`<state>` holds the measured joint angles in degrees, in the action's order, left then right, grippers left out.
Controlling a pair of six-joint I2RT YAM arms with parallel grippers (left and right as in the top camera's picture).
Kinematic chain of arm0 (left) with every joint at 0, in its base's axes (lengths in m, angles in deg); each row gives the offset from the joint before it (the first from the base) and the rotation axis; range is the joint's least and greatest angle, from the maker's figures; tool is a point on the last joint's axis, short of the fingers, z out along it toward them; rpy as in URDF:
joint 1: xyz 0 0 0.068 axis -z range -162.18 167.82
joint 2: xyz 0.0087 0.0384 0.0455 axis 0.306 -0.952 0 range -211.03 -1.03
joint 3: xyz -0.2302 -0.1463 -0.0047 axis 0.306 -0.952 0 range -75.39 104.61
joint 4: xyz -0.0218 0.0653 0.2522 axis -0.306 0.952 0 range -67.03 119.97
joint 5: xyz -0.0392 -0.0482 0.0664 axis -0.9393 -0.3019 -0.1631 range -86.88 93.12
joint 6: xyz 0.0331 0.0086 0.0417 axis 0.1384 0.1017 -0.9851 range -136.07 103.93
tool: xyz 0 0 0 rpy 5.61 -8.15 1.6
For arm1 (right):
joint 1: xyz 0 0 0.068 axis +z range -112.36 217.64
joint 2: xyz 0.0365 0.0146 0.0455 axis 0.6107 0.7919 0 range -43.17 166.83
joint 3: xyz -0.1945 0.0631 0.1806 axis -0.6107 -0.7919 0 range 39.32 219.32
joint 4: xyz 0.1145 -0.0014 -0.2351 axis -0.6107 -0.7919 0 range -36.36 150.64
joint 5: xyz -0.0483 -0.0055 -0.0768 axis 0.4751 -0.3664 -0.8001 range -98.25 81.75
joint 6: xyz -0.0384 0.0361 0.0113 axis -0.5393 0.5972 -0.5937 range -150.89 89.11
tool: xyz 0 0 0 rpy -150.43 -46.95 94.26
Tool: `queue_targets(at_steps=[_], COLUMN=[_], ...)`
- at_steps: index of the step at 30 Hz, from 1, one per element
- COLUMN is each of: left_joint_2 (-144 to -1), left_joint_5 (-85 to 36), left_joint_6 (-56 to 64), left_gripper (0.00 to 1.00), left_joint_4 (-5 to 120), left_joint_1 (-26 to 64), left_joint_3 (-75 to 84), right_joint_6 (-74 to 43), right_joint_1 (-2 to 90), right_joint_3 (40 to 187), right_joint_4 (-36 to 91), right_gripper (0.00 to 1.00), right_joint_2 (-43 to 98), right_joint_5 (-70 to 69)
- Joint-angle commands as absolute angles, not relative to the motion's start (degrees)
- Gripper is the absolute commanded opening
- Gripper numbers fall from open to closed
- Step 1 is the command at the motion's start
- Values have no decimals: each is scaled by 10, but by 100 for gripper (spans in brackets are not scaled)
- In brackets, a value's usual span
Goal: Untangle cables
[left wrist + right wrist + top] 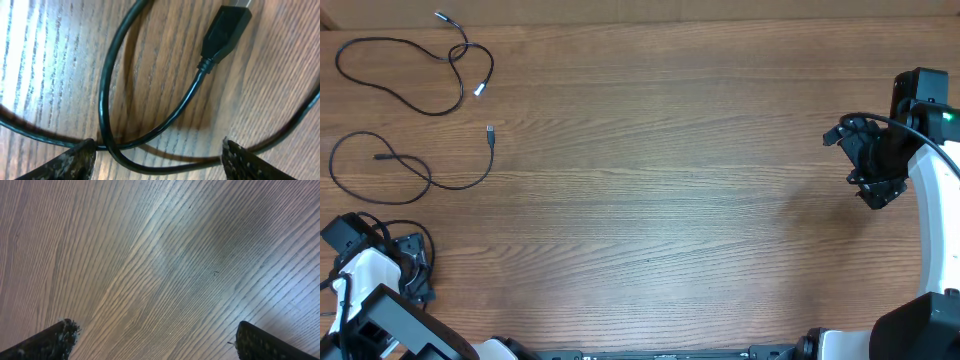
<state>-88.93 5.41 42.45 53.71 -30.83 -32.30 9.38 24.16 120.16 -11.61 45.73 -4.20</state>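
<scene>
Left pincer: my left gripper point(157, 162) sits low over the table's point(650, 200) near-left corner. Its two fingertips point(75, 160) stand wide apart and it has hold of nothing.
Cord at the left pincer: the third cable point(103, 95) lies flat on the wood right in front of the tips. Two of its strands cross in the gap between them, close to the left tip. One strand runs on under the right tip's side and away toward the right of the wrist view.
Contact: from the wrist camera I cannot tell whether either tip touches the cord. No strand is pinched.
Plug: its black plug end point(227, 30) lies further out from the tips, ahead and toward the right finger, with a sliver of metal at the frame's top edge.
Overhead check: I cannot separate this cord from the arm's own dark parts in that corner.
Right pincer: my right gripper point(155, 340) hangs over the table's right edge, jaws spread fully. There is only bare wood grain between them.
Second cable point(460, 187): by the left edge, beyond the left arm. It makes a loose loop, with one plug pointing toward the far edge.
First cable point(420, 112): in the far-left corner, a loose loop with both ends free. It is apart from the second cable.
Distance from right pincer: all three cords are well apart from it, across the table's width.
</scene>
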Motion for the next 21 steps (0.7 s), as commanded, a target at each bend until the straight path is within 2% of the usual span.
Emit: queue_targets(at_steps=[1,5,7,11,19,21], left_joint_2=[-912,-938,-940,-940,-940,-940], left_joint_5=[81,80,76,75,79,82], left_joint_6=[422,422,395,342,342,328], left_gripper=[83,82,79,65,70,68], left_joint_4=[531,527,524,516,558,556], left_joint_1=[-308,-308,-308,-308,-308,-308], left_joint_3=[-332,-332,-332,-332,-314,-310], right_joint_6=[96,96,96,96,96,96], right_joint_1=[241,241,241,241,241,241], right_joint_3=[1207,1207,1207,1207,1207,1207], right_joint_4=[-115,-115,-115,-115,-115,-115], right_gripper=[100,100,100,100,100,100], right_joint_2=[459,459,459,459,459,459], right_joint_5=[-48,-48,-48,-48,-48,-48])
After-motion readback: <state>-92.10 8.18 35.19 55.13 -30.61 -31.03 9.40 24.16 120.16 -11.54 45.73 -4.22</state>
